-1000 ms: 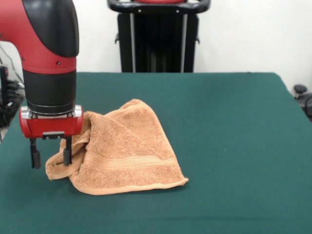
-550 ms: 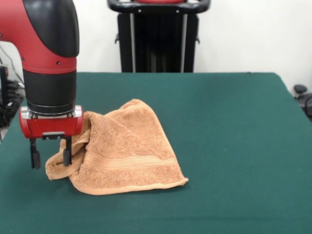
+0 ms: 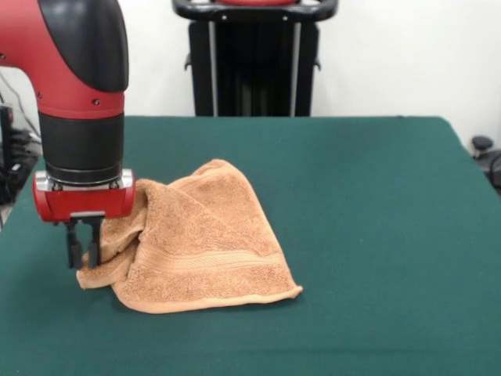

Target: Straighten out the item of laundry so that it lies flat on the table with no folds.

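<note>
Red-and-black pincer (image 3: pixel 82 252), fingers partly closed at the near left corner of the rumpled orange-tan terry towel (image 3: pixel 200 243), which lies heaped and folded over itself to the pincer's right on the dark green felt table (image 3: pixel 376 211); a grip there would probably be for drawing the fold open.

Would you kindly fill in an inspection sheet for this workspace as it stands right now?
Surface: green table, no damage seen.
Job's things: orange-tan towel lies bunched and folded over itself, not flat; a banded edge faces the camera.
Clutter: nothing seen.
Grippers: gripper low at the towel's corner, fingers partly closed at the cloth.
Cables: some dark cables beyond the table's edge, behind the arm.
Surroundings: black pedestal behind the table, white wall, a dark object at the picture's right edge.
</note>
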